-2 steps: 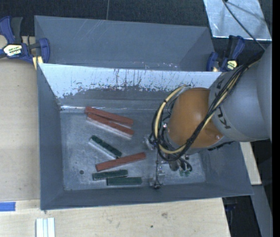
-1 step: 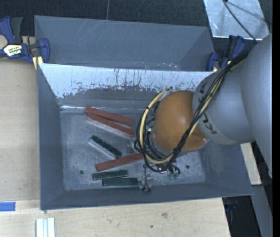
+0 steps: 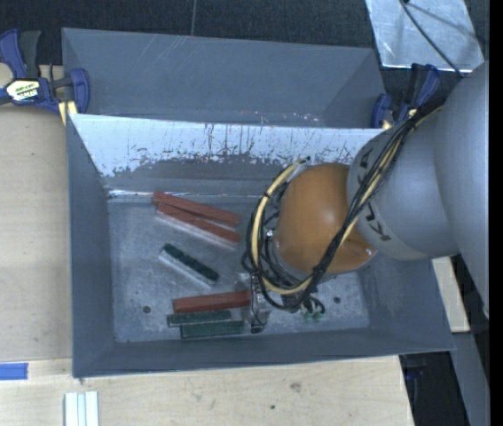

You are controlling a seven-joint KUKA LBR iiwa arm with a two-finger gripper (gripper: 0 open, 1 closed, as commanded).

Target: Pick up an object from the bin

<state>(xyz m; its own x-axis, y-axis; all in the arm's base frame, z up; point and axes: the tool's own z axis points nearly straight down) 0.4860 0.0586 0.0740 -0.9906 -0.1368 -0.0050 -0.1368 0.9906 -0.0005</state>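
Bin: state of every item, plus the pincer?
pincer: low, at the front bars' right ends
red-brown bar pair: flat, side by side, back left
lone green bar: flat, slanted, mid-floor
front red-brown bar: flat
front green bars: flat, parallel beside it

I am counting six bars lying in my bin (image 3: 91, 264). Three red bars are showing: two are lying side by side at the back left, one (image 3: 193, 208) just behind the other (image 3: 211, 229), and a third (image 3: 208, 303) is lying near the front. Three green bars are showing: one (image 3: 189, 263) is sitting tilted in the middle, the other (image 3: 205, 327) two are lying just before the front red one. One small green bit (image 3: 311, 316) is peeking out too small to tell.
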